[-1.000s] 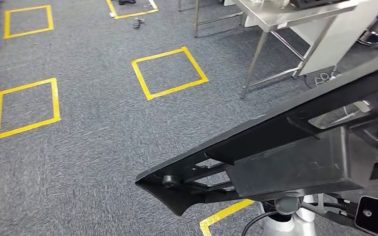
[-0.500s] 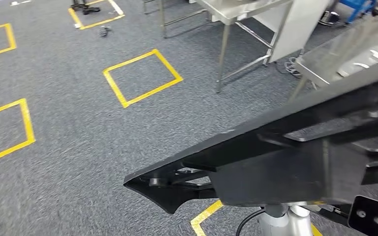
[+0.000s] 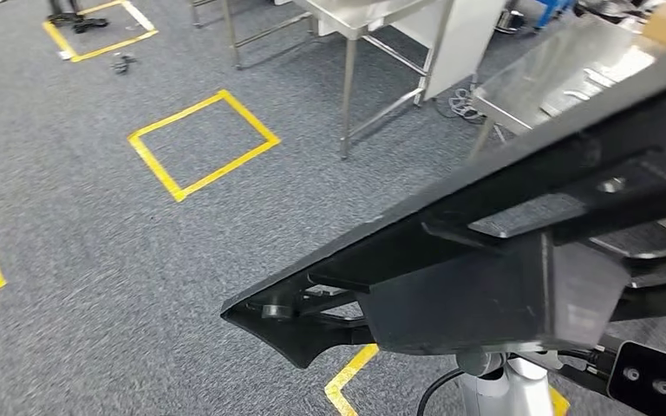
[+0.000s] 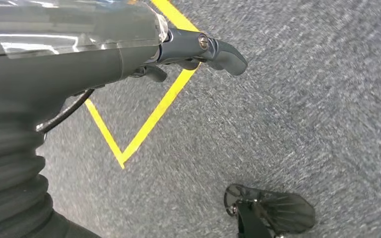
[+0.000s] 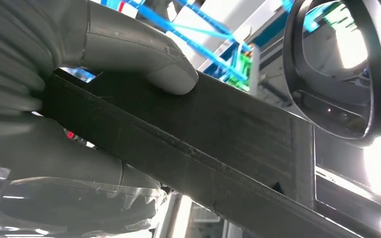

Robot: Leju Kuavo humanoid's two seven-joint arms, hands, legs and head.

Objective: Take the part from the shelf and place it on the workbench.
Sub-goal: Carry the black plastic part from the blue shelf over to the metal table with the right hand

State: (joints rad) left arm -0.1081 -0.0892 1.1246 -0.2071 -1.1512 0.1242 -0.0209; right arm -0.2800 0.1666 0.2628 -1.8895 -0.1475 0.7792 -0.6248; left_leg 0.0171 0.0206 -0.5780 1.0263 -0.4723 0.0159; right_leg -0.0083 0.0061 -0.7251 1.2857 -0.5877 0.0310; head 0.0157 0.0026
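Note:
A long black moulded part (image 3: 486,260) runs across the lower right of the head view, its pointed end hanging over the carpet. In the right wrist view my right hand (image 5: 79,99) grips this part (image 5: 218,134), the thumb (image 5: 149,59) pressed on its flat face. My left hand (image 4: 129,54) hangs over the floor with its dark fingers (image 4: 223,52) apart and nothing in them. A steel workbench (image 3: 564,69) stands at the upper right, just beyond the part.
Grey carpet carries yellow tape squares (image 3: 201,143). A second steel table (image 3: 355,13) with thin legs (image 3: 347,95) stands at the top centre, cables (image 3: 460,102) lying beside it. A small dark object (image 3: 121,61) lies on the floor at the top left.
The whole scene has slid leftward, so the camera has turned right; the steel workbench now shows larger at the upper right. The part stays in my right hand.

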